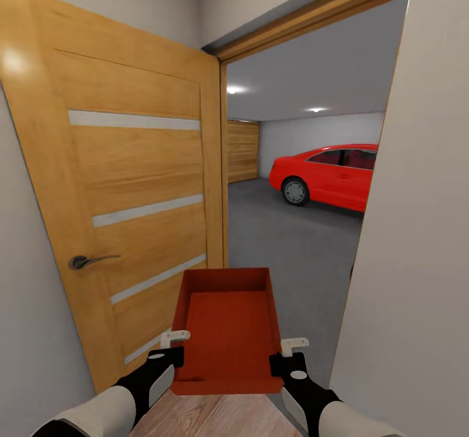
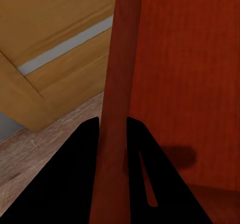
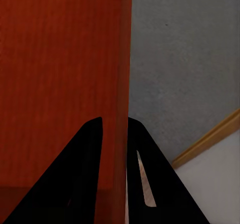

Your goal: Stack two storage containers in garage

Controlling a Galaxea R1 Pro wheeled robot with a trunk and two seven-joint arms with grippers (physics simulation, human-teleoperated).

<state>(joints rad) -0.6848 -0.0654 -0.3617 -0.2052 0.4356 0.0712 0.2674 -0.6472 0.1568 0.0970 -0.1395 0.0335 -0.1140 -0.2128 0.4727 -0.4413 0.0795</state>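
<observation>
The left hand (image 1: 174, 352) is clamped on the left wall of an orange-red bin (image 1: 229, 329), one finger inside and one outside, as the left wrist view shows with the thin wall (image 2: 116, 134) pinched between the two dark fingers (image 2: 80, 174). The right hand (image 1: 286, 357) grips the right wall the same way; in the right wrist view its fingers (image 3: 82, 169) close on the wall's edge (image 3: 122, 134). Held between the two hands, the bin sits level in front of the robot, above the ground, its open top up and nothing inside it.

Under the near end of the bin lies a strip of light wood plank floor (image 1: 208, 417). Just beyond it begins the dark grey, speckled garage floor (image 1: 286, 248), which also shows in the right wrist view (image 3: 185, 73) beside a wooden door frame strip (image 3: 210, 141).

To the left, a light wooden door (image 1: 130, 189) with frosted strips and a metal handle (image 1: 88, 261) stands swung open. To the right is a plain white wall (image 1: 417, 228). Through the doorway, far back on the right, a red car (image 1: 332, 173) is parked in the garage under ceiling lights (image 1: 234, 90).
</observation>
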